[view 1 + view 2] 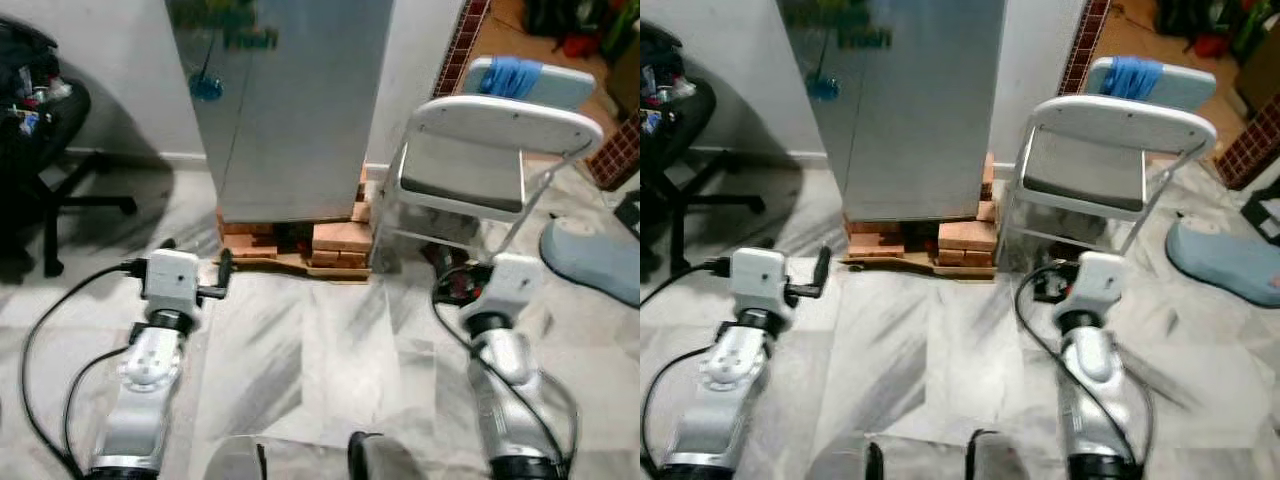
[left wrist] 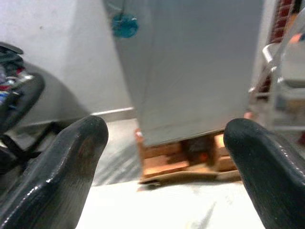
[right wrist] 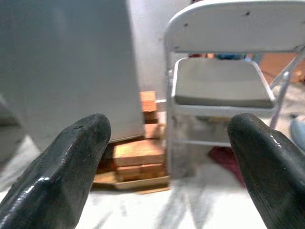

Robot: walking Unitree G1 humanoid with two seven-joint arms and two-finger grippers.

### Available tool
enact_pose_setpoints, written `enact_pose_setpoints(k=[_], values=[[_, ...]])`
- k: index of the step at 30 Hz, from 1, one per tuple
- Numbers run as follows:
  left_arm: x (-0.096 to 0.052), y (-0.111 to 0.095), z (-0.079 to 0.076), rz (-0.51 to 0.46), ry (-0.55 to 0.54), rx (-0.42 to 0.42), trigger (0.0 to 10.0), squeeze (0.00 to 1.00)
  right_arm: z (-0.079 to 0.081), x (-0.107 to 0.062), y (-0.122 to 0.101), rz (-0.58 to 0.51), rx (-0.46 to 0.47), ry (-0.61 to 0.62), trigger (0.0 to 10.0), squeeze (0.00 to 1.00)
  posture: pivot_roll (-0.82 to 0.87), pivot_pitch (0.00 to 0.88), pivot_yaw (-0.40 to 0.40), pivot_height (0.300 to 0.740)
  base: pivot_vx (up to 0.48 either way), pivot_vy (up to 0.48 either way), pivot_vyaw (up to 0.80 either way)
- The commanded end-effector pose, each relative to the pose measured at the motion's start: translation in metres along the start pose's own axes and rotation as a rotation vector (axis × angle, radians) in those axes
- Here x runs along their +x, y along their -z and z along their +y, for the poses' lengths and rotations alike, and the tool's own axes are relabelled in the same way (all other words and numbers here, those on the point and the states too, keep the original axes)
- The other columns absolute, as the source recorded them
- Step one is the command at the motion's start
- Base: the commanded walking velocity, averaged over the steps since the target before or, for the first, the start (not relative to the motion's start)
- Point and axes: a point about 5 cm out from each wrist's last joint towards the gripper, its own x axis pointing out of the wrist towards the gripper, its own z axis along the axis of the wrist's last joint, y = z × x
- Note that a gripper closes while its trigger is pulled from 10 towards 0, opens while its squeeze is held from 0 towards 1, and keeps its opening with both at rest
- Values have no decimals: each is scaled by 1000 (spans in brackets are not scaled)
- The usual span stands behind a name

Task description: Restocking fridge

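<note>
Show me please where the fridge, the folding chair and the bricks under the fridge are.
fridge (image 1: 290, 110): left eye view, middle of its grey door.
folding chair (image 1: 462, 180): left eye view, on the seat.
bricks (image 1: 340, 240): left eye view, top of the stack at the fridge's right corner.

Grey fridge on orange bricks, white folding chair, grey-streaked marble floor.
</note>
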Motion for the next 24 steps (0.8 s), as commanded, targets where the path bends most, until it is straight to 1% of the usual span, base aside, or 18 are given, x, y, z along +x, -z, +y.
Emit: enact_pose_setpoints(k=[1,8,13,17,19,20,22,24], values=[[2,-5,-6,-11,14,-16,10000,0,-11,-3,-3,-5,-12,31,10000,0,54,137,-5,740,0,480,-800],[0,-3,-8,-6,16,-21,10000,0,-13,-5,-1,7,-14,23,10000,0,57,139,-17,740,0,480,-800],[1,-1,-10,-3,19,-32,10000,0,-14,0,-4,-3,-21,18,10000,0,57,134,-22,740,0,480,-800],[-1,7,-7,27,7,-71,10000,0,-16,3,-5,-12,-22,24,10000,0,54,103,-24,740,0,480,-800],[-2,8,-5,27,4,-66,10000,0,-16,3,-7,-18,-22,25,10000,0,56,95,-27,740,0,480,-800],[-3,9,-5,28,1,-63,10000,0,-17,3,-7,-20,-24,26,10000,0,57,93,-28,740,0,480,-638],[-5,11,-3,34,-5,-59,10000,0,-19,2,-6,-19,-34,25,10000,0,60,90,-28,740,0,480,0],[-9,16,-2,37,-12,-33,10000,0,-24,-1,-3,-10,-40,40,10000,0,69,78,-26,740,0,480,0]])
